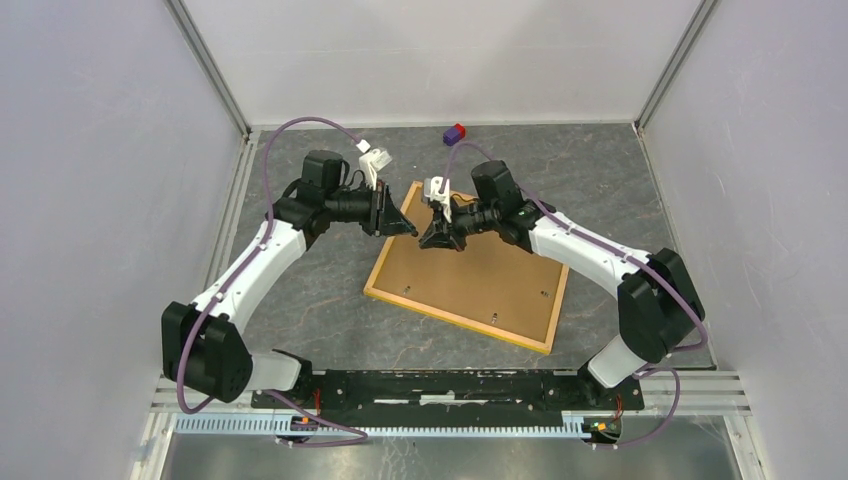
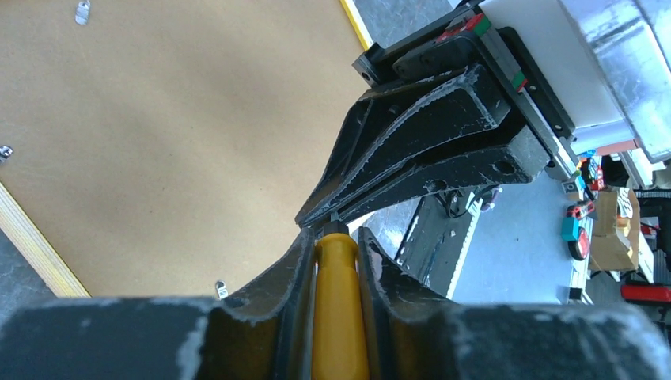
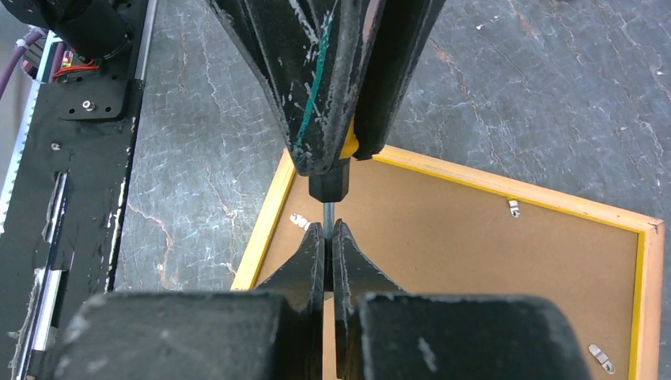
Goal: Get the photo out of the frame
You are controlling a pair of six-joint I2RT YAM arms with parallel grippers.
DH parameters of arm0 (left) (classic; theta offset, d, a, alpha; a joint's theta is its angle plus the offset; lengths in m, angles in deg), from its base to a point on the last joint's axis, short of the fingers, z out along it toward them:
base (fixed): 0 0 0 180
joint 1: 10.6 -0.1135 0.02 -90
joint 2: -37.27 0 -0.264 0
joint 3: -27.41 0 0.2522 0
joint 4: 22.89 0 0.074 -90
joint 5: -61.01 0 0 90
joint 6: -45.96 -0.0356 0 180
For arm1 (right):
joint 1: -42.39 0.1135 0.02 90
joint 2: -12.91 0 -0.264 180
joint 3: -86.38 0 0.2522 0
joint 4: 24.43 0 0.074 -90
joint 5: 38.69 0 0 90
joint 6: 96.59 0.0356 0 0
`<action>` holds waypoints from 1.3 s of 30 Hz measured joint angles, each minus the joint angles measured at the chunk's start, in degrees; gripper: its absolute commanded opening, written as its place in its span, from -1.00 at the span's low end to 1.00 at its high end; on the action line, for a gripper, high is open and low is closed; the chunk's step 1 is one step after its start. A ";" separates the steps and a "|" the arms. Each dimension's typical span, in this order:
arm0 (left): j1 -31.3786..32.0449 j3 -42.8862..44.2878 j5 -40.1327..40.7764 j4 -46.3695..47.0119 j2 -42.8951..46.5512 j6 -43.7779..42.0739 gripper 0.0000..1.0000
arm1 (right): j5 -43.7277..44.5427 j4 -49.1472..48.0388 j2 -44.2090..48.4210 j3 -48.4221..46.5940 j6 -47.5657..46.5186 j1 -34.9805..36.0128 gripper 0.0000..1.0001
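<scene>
Left wrist — left pincer clamping screwdriver, probably, frame face-down

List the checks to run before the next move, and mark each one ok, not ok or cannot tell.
1. Hold of the left gripper on the yellow handle of the screwdriver: ok.
2. Hold of the right gripper on the screwdriver's metal shaft: ok, shut on it.
3. Tool held by one gripper only: not ok, both hold it.
4. The frame lying back up on the table: ok.
5. The clips turned off the backing board: cannot tell.
6. The photo out of the frame: not ok, the board sits in the frame and no photo is in sight.
</scene>
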 measured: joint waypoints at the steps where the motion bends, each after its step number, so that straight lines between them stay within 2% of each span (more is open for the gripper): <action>1: 0.00 0.07 0.02 -0.50 0.00 -0.31 -0.19 | 0.26 0.17 -0.02 -0.13 0.04 0.04 -1.00; 4: 0.00 0.33 0.04 -3.13 0.00 -1.86 -0.05 | 0.26 0.79 -0.02 -0.24 -0.48 0.24 -1.00; 8: -0.02 0.35 0.13 -5.40 -0.02 -3.19 -0.12 | 0.20 1.44 -0.04 -0.24 -1.16 0.55 -1.00; 11: -0.02 0.35 0.09 -5.88 -0.02 -3.37 -0.40 | 0.15 1.92 -0.22 -0.46 -1.62 0.85 -1.00; 13: -0.02 0.35 -0.28 -5.86 -0.02 -3.32 -0.71 | 0.26 2.43 -0.50 -0.79 -2.08 1.11 -1.00; 14: 0.00 0.35 -0.39 -5.86 -0.02 -3.37 -0.83 | 0.44 2.71 -0.63 -0.92 -2.21 1.25 -0.89; 15: -0.02 0.35 -0.35 -5.88 -0.04 -3.39 -0.95 | 0.72 3.06 -0.70 -1.01 -2.32 1.27 -0.62; 17: -0.02 0.35 -0.26 -5.73 -0.17 -3.39 -0.96 | 1.01 3.37 -0.70 -1.20 -2.40 1.29 0.17; 19: -0.02 0.35 -0.09 -5.22 -0.24 -3.39 -0.96 | 1.60 4.26 -0.70 -1.36 -2.97 1.60 0.40; 25: -0.31 4.90 8.90 -9.25 -1.77 -8.96 -0.96 | 7.06 8.44 0.37 -0.07 -6.23 2.16 0.43; 32: -0.61 14.40 22.67 -12.44 -7.80 -19.80 -0.96 | 14.21 10.19 7.69 14.43 -9.07 3.34 0.41; 39: -0.15 17.92 29.73 -14.40 -17.11 -26.10 -0.96 | 20.72 9.66 10.93 25.62 -10.49 10.21 0.39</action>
